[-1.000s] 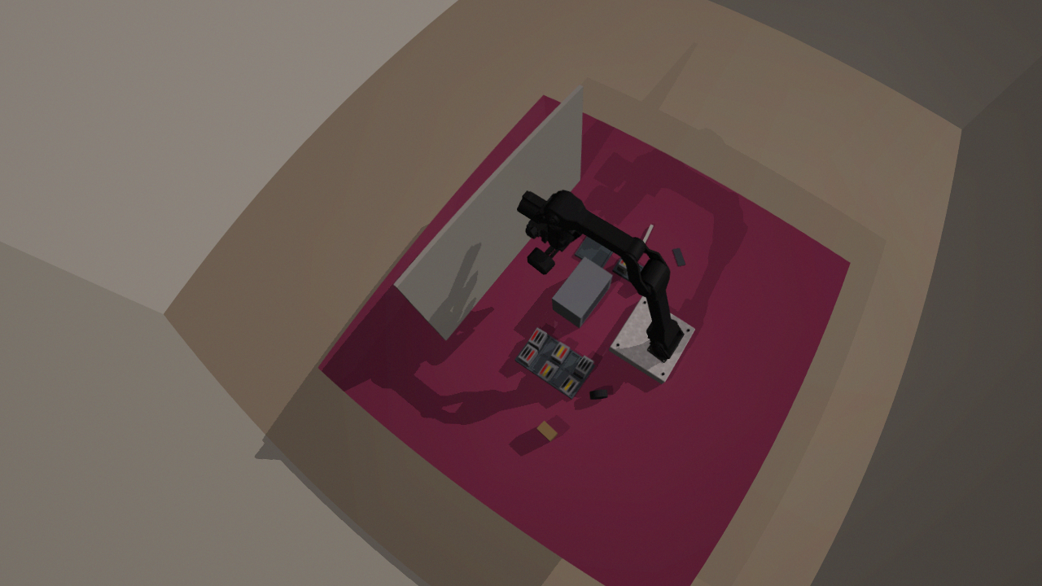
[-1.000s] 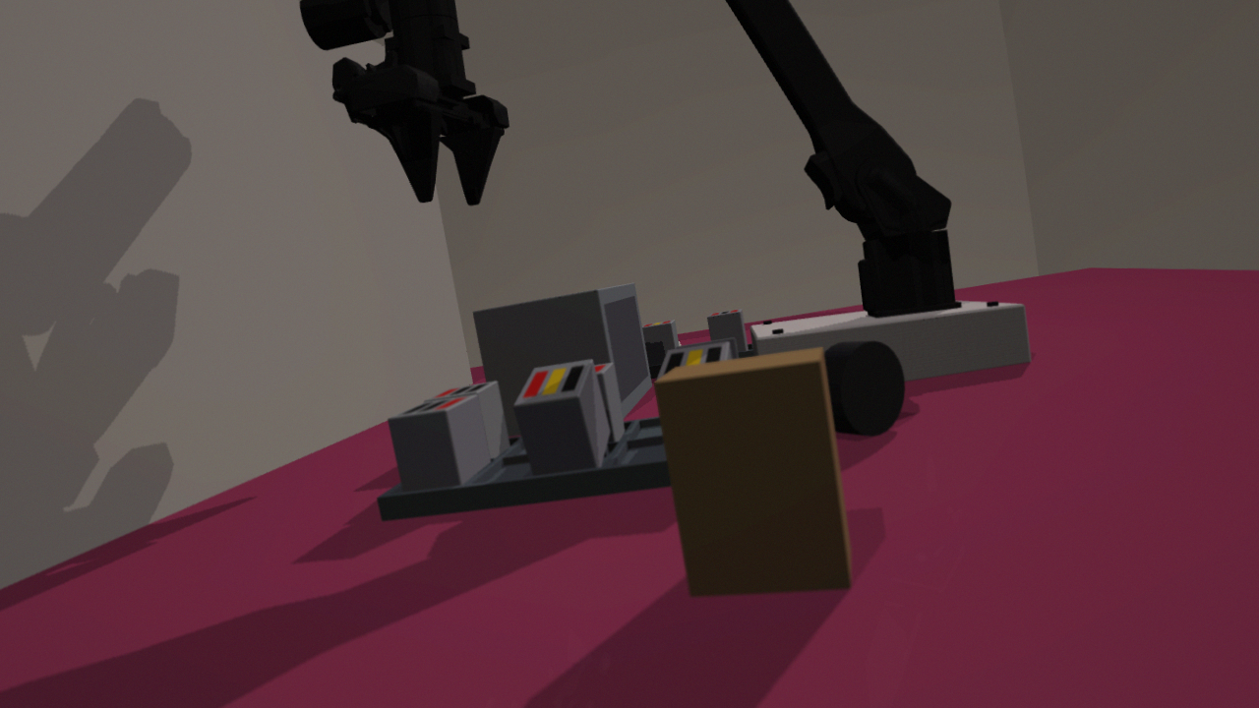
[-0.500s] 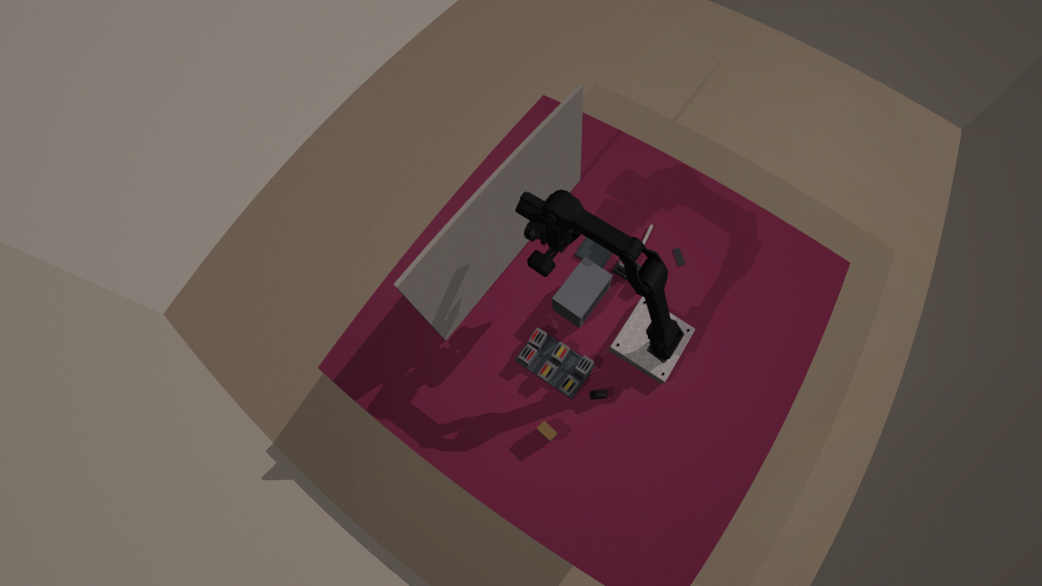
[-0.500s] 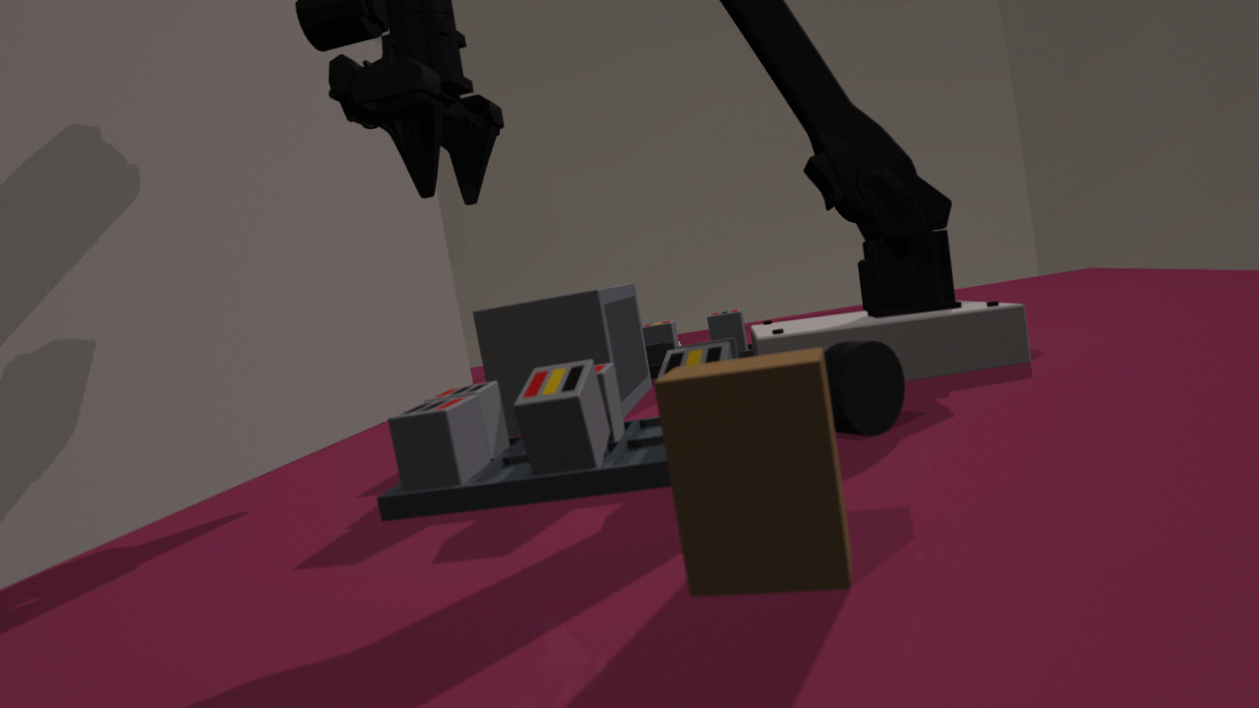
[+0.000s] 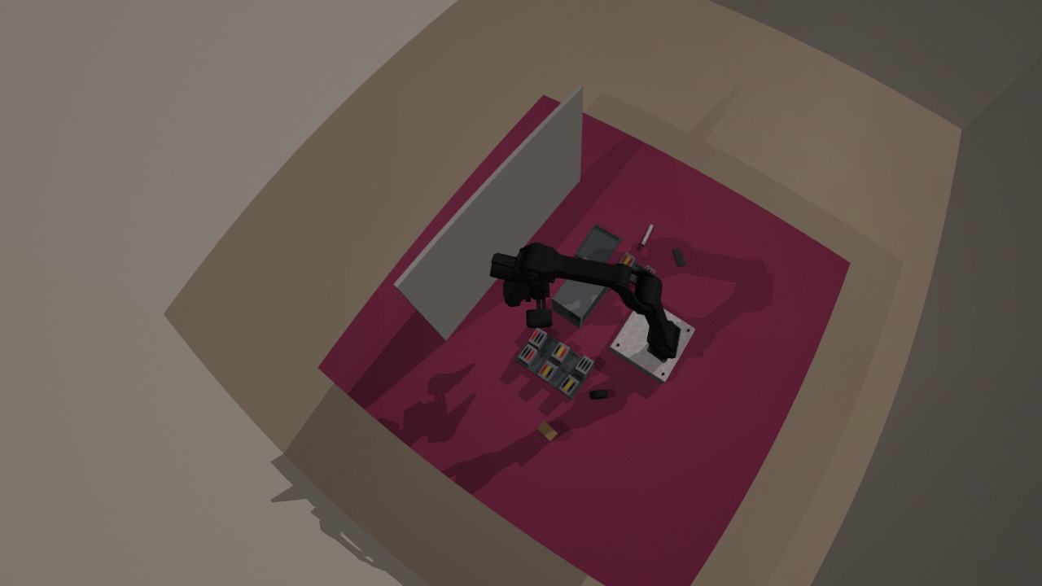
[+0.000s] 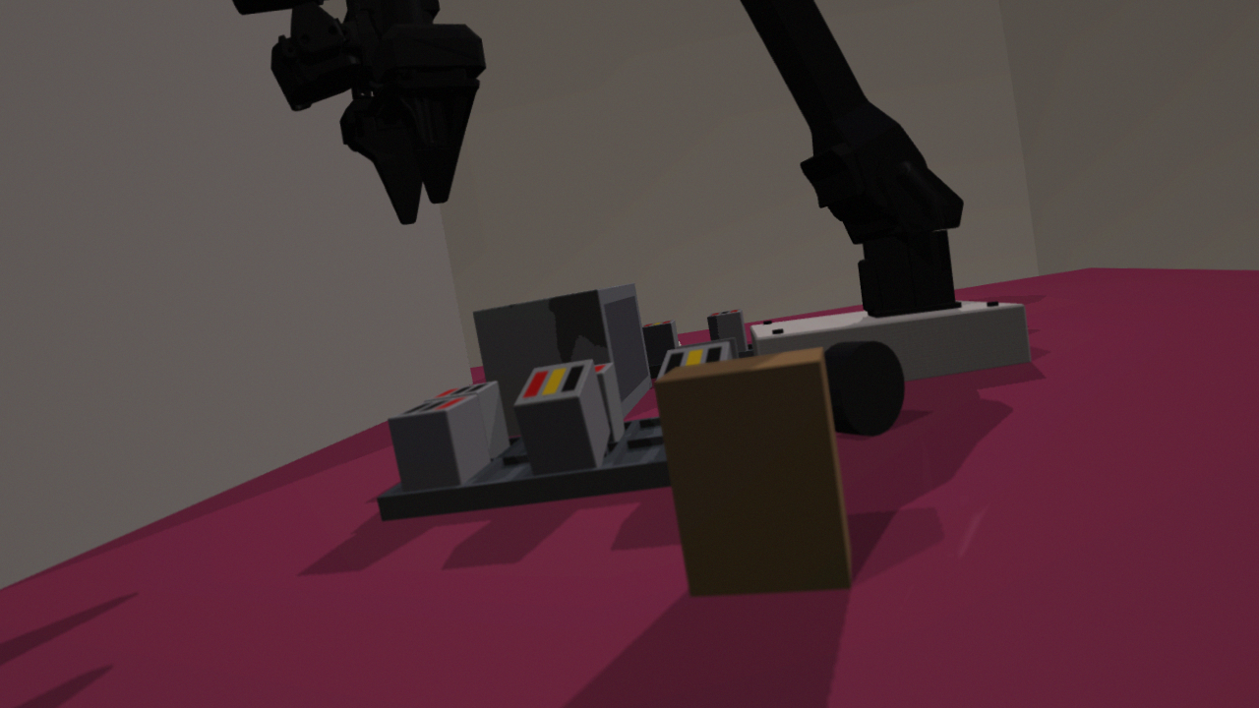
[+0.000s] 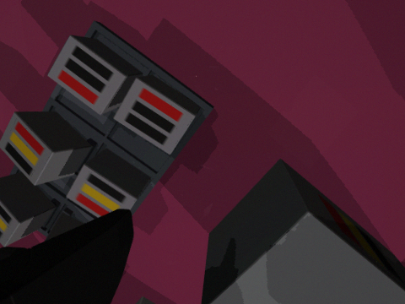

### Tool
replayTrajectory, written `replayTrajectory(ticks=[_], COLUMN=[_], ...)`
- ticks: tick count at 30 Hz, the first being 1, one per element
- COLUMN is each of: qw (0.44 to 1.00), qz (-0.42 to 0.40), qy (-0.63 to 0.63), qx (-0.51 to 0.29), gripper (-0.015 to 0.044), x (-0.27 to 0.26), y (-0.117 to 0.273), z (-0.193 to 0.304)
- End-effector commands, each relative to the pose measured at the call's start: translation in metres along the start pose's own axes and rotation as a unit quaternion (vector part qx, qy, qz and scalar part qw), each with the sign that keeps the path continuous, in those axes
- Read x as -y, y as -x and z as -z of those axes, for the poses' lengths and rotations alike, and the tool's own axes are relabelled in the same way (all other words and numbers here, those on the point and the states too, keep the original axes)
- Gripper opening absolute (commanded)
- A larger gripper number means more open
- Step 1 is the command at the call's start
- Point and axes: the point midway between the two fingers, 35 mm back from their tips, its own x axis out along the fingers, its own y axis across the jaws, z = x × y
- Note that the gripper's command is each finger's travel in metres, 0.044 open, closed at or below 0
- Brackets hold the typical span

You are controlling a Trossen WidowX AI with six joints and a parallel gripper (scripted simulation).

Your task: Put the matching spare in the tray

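Note:
My gripper point(image 6: 422, 209) is open and empty, high above the table beside the mounted unit; one finger shows at the lower left in the wrist view. The mounted unit point(image 5: 581, 297) point(image 6: 537, 352) point(image 7: 321, 262) is a grey box. Its dark back shows red, yellow and black stripes point(image 7: 351, 228) at a steep slant. The spares' rack point(image 5: 516, 359) point(image 6: 528, 491) point(image 7: 141, 162) holds several striped spares. One spare point(image 5: 547, 370) point(image 6: 560, 431) point(image 7: 25, 148) reads red, yellow, black; its neighbour point(image 5: 559, 352) point(image 7: 101, 194) reads black, yellow, red. The grey tray point(image 5: 598, 242) lies beyond the unit.
A tall pale panel point(image 5: 502, 211) stands behind the unit. A brown block point(image 5: 547, 431) point(image 6: 756, 475) and black cylinder point(image 5: 598, 394) point(image 6: 869, 387) are near the rack. A small rack with striped blocks, a white stick point(image 5: 647, 235) and a dark piece point(image 5: 678, 257) lie near the tray.

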Motion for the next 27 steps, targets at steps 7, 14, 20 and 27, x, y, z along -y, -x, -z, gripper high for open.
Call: replayTrajectory(ticks=[7,14,20,27], qw=[0.906,0.899,0.899,0.899], qz=[-0.014,-0.015,-0.015,-0.014], qy=[0.423,0.438,0.438,0.438], qx=[0.000,0.000,-0.001,-0.001], gripper=[0.0440,0.0440,0.0309,0.0300], x=[-0.159,-0.165,-0.164,-0.162], y=[-0.033,-0.034,-0.058,-0.075], z=[0.001,0.003,0.006,0.009])
